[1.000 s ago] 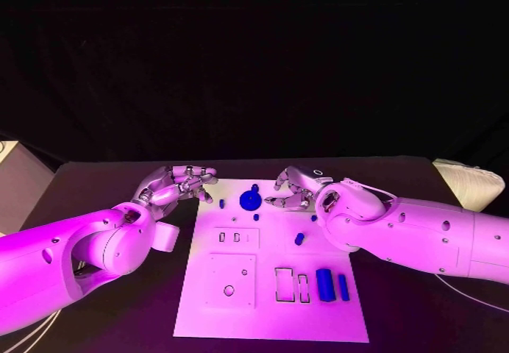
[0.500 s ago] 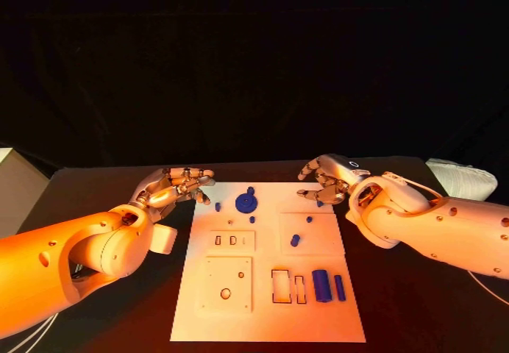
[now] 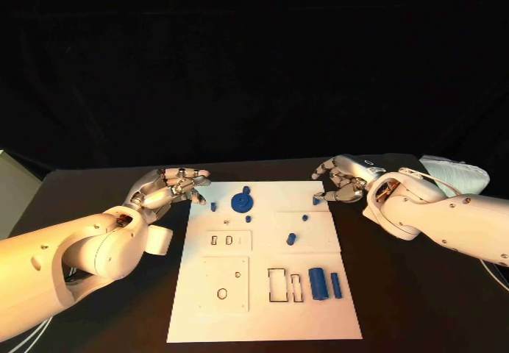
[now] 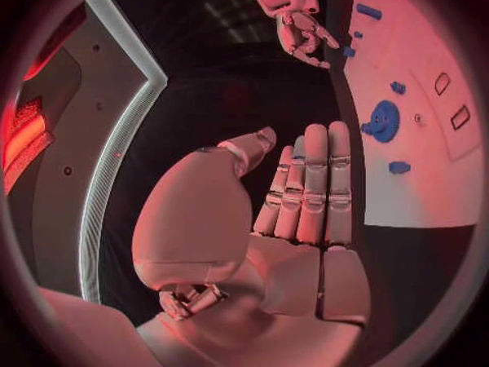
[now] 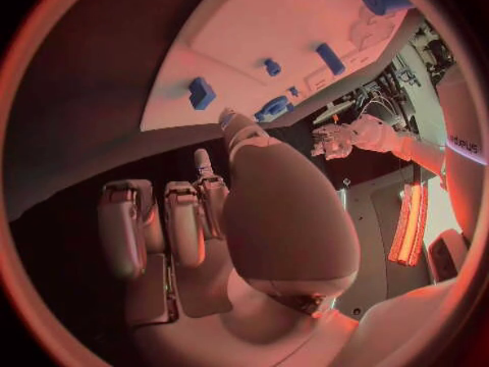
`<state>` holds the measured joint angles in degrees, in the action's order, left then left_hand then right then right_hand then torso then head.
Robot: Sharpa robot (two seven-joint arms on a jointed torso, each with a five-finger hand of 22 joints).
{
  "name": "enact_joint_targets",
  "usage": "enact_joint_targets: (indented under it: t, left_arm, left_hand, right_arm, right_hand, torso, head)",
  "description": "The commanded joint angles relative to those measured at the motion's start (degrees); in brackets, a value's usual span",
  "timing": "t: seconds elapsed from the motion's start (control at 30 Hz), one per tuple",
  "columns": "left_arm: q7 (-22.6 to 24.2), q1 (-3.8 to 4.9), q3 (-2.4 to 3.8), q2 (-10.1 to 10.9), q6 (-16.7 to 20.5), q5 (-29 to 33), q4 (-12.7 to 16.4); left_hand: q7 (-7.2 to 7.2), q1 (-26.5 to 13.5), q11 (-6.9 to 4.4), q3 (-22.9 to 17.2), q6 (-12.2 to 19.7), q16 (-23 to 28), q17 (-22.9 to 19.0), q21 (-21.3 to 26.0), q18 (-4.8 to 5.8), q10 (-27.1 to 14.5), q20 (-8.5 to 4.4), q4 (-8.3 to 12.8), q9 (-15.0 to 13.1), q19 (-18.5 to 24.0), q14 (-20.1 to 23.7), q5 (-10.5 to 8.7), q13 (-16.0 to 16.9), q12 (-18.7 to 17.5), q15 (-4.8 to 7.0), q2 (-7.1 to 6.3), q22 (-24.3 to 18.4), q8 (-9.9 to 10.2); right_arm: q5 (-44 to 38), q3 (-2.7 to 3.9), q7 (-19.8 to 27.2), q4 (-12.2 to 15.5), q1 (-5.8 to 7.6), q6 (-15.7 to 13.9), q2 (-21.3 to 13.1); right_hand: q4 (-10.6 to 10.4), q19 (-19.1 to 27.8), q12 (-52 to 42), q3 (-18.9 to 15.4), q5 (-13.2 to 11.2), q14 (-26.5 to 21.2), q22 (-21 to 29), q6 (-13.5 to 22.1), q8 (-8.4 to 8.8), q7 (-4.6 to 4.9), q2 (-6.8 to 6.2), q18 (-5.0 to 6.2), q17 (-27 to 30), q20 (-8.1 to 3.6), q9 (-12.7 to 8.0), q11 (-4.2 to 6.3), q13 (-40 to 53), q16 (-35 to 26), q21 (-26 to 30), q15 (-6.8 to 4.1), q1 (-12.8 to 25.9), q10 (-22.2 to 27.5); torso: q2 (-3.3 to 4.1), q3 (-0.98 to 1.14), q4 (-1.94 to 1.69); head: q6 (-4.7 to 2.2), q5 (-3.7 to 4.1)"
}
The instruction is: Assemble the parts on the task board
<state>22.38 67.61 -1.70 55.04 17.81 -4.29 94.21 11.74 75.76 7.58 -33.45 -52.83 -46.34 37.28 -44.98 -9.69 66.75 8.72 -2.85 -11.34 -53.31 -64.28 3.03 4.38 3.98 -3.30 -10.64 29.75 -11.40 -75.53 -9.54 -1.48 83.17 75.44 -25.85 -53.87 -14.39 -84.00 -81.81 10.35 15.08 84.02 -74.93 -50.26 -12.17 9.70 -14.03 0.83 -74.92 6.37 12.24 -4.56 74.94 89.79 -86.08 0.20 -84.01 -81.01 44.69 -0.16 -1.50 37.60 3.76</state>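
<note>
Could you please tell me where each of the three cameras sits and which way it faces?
Head view: on the robot's head, looking down at the task board; both arms show.
Left wrist view: behind the left hand, facing along its fingers toward the board's edge.
Right wrist view: behind the right hand, facing the board.
All three share the blue gear.

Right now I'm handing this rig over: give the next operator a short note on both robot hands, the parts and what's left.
Left robot hand: holds nothing, fingers curled, beside the task board's far left corner.
Right robot hand: holds nothing, off the far right corner, next to a small blue piece at the edge.
Parts: blue gear at the far middle; two blue cylinders lying near right, beside empty rectangular slots; small pieces scattered mid-board.
Done: nothing visibly assembled in the near slots.
Left: seat the loose parts.
</note>
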Motion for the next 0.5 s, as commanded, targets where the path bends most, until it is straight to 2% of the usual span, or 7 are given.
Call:
enact_joint_targets:
  t: [0.03, 0.1, 0.33, 0.5]
  left_arm:
    - [0.5, 0.05, 0.04, -0.1, -0.7, 0.0, 0.0]
    - [0.5, 0.04, 0.04, -0.1, -0.7, 0.0, -0.1]
    - [0.5, 0.03, 0.04, -0.1, -0.8, 0.0, -0.2]
    - [0.4, 0.03, 0.04, 0.0, -0.7, 0.0, -0.3]
  left_hand:
    - [0.02, -0.5, 0.05, -0.2, 0.5, -0.2, -0.1, -0.2, -0.68, -0.2, 0.10, 0.1, -0.1, 0.4, 0.4, 0.07, 0.1, -0.1, -0.01, 0.15, 0.1, 0.2]
    - [0.02, -0.5, 0.05, -0.2, 0.5, -0.2, -0.1, -0.2, -0.68, -0.2, 0.10, 0.1, -0.1, 0.4, 0.4, 0.07, 0.1, -0.1, -0.01, 0.15, 0.1, 0.2]
    - [0.02, -0.5, 0.05, -0.2, 0.5, -0.2, -0.1, -0.2, -0.68, -0.2, 0.10, 0.1, -0.1, 0.4, 0.4, 0.07, 0.1, -0.1, -0.01, 0.15, 0.1, 0.2]
    - [0.02, -0.5, 0.05, -0.2, 0.5, -0.2, -0.1, -0.2, -0.68, -0.2, 0.10, 0.1, -0.1, 0.4, 0.4, 0.07, 0.1, -0.1, -0.01, 0.15, 0.1, 0.2]
  right_arm:
    - [-0.3, -0.06, 2.7, -0.8, -0.60, 3.2, 0.3]
    - [-0.5, -0.07, 2.6, -1.2, -0.96, 3.3, 0.6]
    - [-0.1, -0.08, 2.1, -2.0, -1.72, 4.1, 1.2]
    - [0.1, -0.09, 1.6, -2.3, -1.90, 3.9, 1.2]
  right_hand:
    - [0.0, -3.9, -0.1, -0.5, 0.4, 6.0, -12.1, 0.4, 0.24, 0.05, 0.09, 0.17, -15.1, 0.22, -0.1, -0.41, 6.0, 0.2, -0.3, 0.52, -0.8, -0.1]
    - [-0.1, -3.9, -0.2, -0.6, 0.4, 6.0, -12.1, 0.5, 0.25, 0.08, 0.13, 0.15, -15.1, 0.24, -0.1, -0.43, 6.1, 0.2, -0.3, 0.53, -0.8, -0.2]
    - [-0.9, -4.0, -0.7, -2.0, 1.0, 6.0, -12.3, 0.4, 0.21, 0.23, 0.49, 0.10, -15.1, 0.38, -0.1, -0.59, 6.6, 0.2, -0.5, 0.68, -1.0, -0.7]
    - [-1.7, -4.1, -0.8, -3.3, 1.4, 6.0, -12.5, 0.3, 0.18, 0.35, 0.67, 0.06, -15.1, 0.49, -0.1, -0.71, 6.7, 0.2, -0.7, 0.80, -1.0, -0.8]
  torso:
    - [0.07, 0.01, 0.04]
    - [0.09, 0.05, 0.04]
    - [0.10, -0.14, -0.14]
    - [0.03, -0.14, -0.02]
  head:
    - [0.02, -0.36]
    - [0.14, -0.33]
    - [0.52, -0.22]
    - [0.80, -0.27]
